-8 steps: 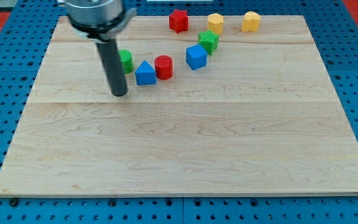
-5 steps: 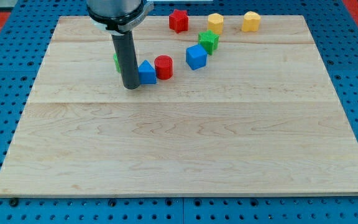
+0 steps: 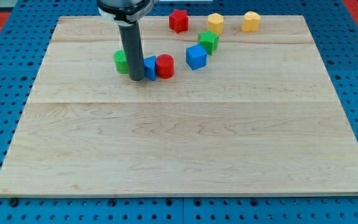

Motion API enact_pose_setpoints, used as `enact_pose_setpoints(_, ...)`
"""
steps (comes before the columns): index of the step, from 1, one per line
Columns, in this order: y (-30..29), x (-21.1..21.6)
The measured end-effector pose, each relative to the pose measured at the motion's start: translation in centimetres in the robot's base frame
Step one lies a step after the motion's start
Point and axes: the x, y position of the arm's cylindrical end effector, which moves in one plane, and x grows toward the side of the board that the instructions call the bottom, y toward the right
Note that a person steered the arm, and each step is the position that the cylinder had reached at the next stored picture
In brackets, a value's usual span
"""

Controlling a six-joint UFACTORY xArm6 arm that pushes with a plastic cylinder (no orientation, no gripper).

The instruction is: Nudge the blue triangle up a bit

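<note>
The blue triangle [image 3: 150, 66] lies on the wooden board [image 3: 185, 143] in the upper left-middle, partly hidden behind my rod. My tip [image 3: 137, 78] rests at its lower left edge and seems to touch it. A red cylinder [image 3: 165, 66] sits against the triangle's right side. A green cylinder [image 3: 122, 61] lies just left of the rod.
A blue cube [image 3: 196, 57] and a green star-like block [image 3: 208, 41] lie to the right. A red star-like block [image 3: 178, 20] and two yellow blocks [image 3: 215, 23] [image 3: 250, 21] stand along the board's top edge.
My rod has moved right and slightly up, from left of the green cylinder to the blue triangle's lower left. The triangle has shifted up a little and now touches the red cylinder.
</note>
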Motion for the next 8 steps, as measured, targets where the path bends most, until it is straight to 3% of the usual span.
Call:
enact_pose_setpoints(2,2.9,0.0)
enact_pose_setpoints(5,1.6,-0.6)
enact_pose_setpoints(6,2.4,1.0)
enact_pose_setpoints(7,7.3,3.9)
enact_pose_setpoints(8,17.2,3.9)
